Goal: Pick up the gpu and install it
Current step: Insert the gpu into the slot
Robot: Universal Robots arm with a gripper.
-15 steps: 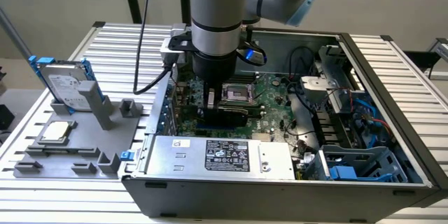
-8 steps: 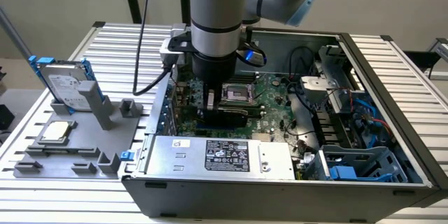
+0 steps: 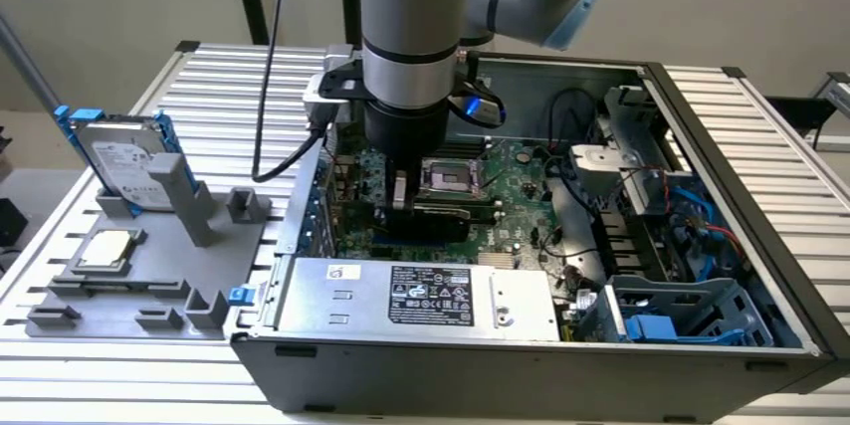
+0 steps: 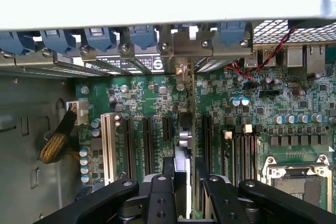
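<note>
Claw point(image 4: 185, 182) was lowered inside open computer case point(image 3: 743, 136), clamped on gpu point(image 4: 183, 156). Gpu stood on edge between claw fingers point(image 4: 160, 192), over motherboard point(image 4: 262, 98) expansion slots point(image 4: 147, 145), end bracket toward case rear wall.

Exterior view: high, angled down over open computer case point(image 3: 718, 196).
Wrist view: close, facing motherboard point(image 4: 157, 103).
Shared: motherboard.
</note>
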